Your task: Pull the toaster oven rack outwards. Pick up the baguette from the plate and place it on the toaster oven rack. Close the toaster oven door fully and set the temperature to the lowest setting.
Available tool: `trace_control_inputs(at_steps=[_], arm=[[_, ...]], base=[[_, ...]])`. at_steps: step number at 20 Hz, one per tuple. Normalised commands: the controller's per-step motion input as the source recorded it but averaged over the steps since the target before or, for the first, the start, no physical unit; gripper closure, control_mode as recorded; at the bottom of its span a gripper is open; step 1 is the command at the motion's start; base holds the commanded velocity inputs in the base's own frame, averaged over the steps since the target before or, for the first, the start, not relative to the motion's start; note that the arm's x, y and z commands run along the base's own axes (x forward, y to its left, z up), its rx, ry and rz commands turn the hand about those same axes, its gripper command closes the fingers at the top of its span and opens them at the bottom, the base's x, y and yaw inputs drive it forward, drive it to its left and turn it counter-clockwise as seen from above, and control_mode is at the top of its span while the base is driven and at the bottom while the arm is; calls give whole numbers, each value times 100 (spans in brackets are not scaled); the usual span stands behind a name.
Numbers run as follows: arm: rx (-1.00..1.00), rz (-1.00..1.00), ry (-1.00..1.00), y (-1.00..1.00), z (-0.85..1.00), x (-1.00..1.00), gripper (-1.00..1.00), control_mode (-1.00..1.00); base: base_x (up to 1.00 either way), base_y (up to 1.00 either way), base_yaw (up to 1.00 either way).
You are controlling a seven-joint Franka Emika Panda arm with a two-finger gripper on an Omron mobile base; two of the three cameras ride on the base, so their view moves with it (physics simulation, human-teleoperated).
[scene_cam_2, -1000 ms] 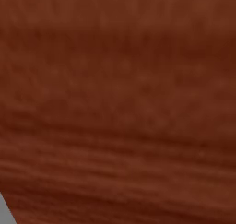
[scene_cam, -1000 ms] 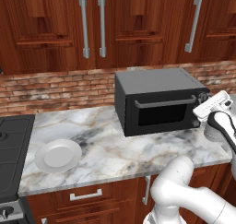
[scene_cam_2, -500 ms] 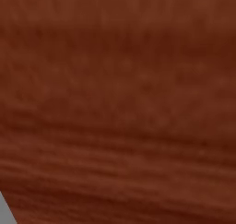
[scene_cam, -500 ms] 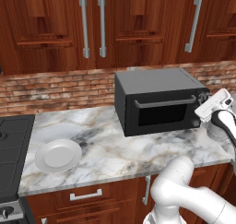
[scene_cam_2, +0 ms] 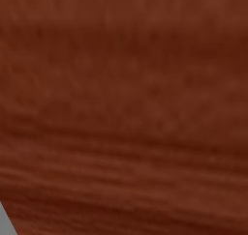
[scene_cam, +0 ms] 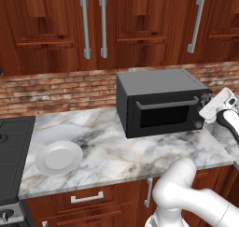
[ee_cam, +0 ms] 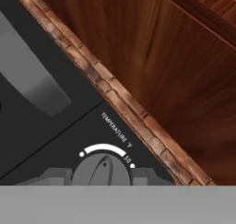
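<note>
Toaster oven (scene_cam: 161,102), a large dark grey box with a black glass window, stands on the white-and-grey marble counter (scene_cam: 116,158) in the left base view, backed against the red brick backsplash (scene_cam: 56,88); its dark grey door (scene_cam: 163,114) is shut flush with the front, the horizontal silver bar handle (scene_cam: 167,103) running across the top of the window; a column of small knobs (scene_cam: 203,110) sits at the oven's right edge; the white arm's gripper (scene_cam: 208,110) is pressed up against that knob column, level with the upper knob, its fingertips too small here to make out; the round plain white plate (scene_cam: 59,157) lies well to the left of the oven on the counter, bare, near the black stovetop (scene_cam: 11,151); dark reddish wood cabinets with silver bar pulls (scene_cam: 93,27) hang above the oven; no baguette lies on the plate or counter, and the rack cannot be seen behind the dark glass.

Right base view: blurred reddish-brown wood (scene_cam_2: 124,108) at very close range.

Hand view: the oven's black front panel tilts diagonally; a round grey temperature knob (ee_cam: 102,171) with a raised bar sits at the bottom, under a white arc and the printed word TEMPERATURE; two grey finger pads (ee_cam: 53,176) flank the knob, one on each side, touching it; the jaws are closed around the knob; beyond the oven's edge run the brick strip and the wood cabinets.
</note>
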Motion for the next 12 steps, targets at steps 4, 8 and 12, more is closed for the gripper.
trace_control_inputs(at_steps=[4, 8, 12], arm=[[-21, 0, -3, 0, 0, -9, 100, -100], [-22, 0, -2, 0, 14, -9, 100, -100], [-20, 0, 0, 0, 24, -5, 100, -100]], base=[[0, 0, 0], [0, 0, 0], [0, 0, 0]])
